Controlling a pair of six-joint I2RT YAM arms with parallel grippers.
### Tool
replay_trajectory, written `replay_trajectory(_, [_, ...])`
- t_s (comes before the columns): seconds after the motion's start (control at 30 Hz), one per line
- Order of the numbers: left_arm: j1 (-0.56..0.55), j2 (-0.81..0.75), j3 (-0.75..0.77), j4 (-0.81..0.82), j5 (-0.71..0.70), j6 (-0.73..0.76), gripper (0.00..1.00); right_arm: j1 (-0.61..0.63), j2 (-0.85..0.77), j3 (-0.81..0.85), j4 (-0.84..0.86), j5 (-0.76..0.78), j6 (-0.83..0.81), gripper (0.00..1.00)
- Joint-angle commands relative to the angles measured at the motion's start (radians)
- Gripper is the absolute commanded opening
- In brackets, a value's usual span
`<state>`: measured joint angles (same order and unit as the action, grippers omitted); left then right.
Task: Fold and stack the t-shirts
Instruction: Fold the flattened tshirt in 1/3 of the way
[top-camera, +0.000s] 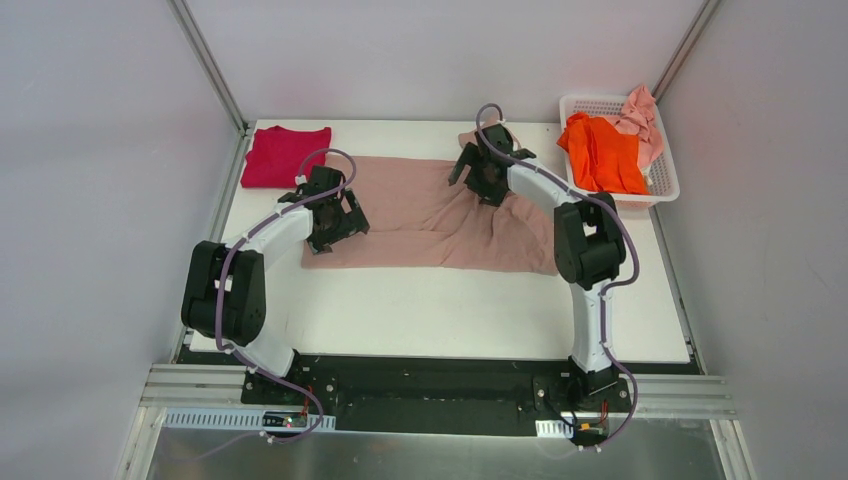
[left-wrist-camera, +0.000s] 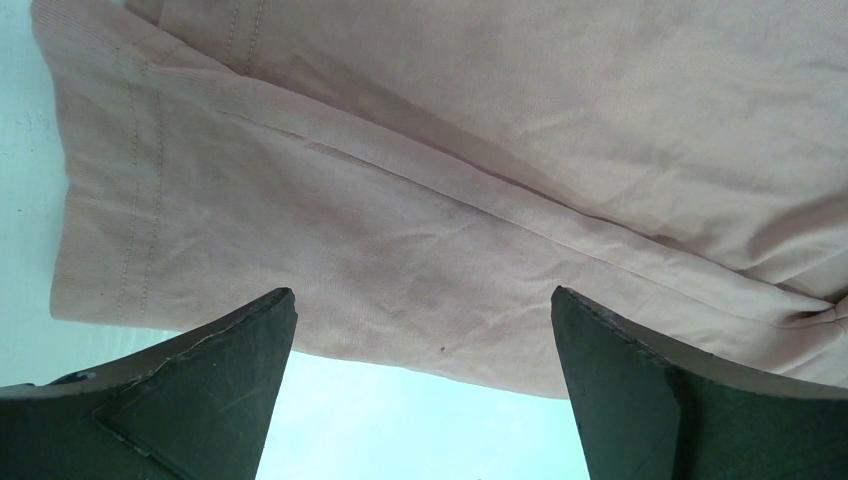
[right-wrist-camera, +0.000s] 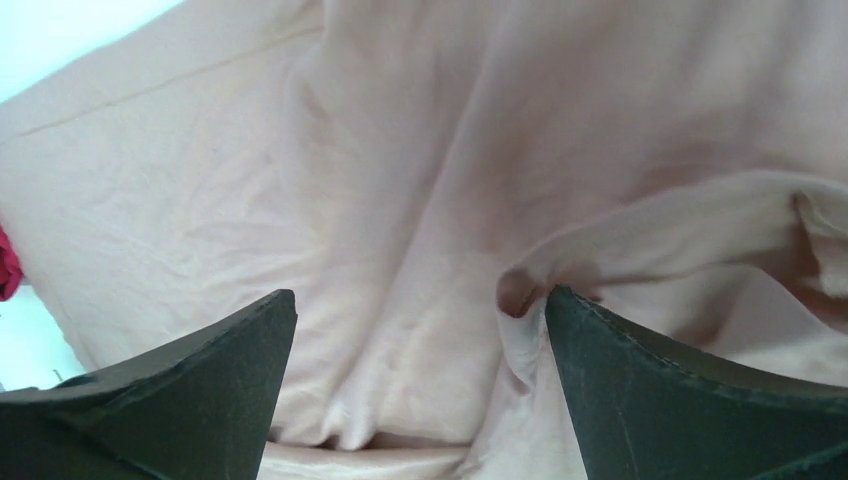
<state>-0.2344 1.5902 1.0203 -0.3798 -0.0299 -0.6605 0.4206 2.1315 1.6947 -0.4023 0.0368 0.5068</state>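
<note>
The large dusty-pink beige t-shirt lies spread across the middle of the table, wrinkled on its right side. My left gripper is open over the shirt's left edge; in the left wrist view the hemmed cloth lies just beyond the fingertips, with bare table between them. My right gripper is open low over the shirt's upper right; a raised fold touches its right finger. The crimson-magenta t-shirt lies folded at the back left. The orange t-shirt and pale pink t-shirt sit in the basket.
A white lattice basket stands at the back right corner. Metal frame posts and grey walls enclose the table. White table surface lies in front of the beige shirt.
</note>
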Motion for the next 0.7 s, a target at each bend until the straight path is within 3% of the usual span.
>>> replay_trajectory(0.0, [0.004,0.002,0.006,-0.007,-0.01,0.028,0.99,0.0,0.067,0.073,0.083,-0.061,0.037,0.99])
replay_trajectory(0.27, [0.004,-0.019,-0.006,-0.007,-0.001,0.033,0.99,-0.001,0.093,0.138,0.124,-0.1,0.026,1.0])
replay_trajectory(0.5, [0.004,-0.037,-0.009,-0.005,0.015,0.03,0.99,-0.001,-0.048,0.146,0.026,-0.054,-0.107,1.0])
replay_trajectory(0.67, [0.004,-0.04,0.001,-0.005,0.028,0.032,0.99,-0.001,-0.203,0.023,-0.03,0.058,-0.151,1.0])
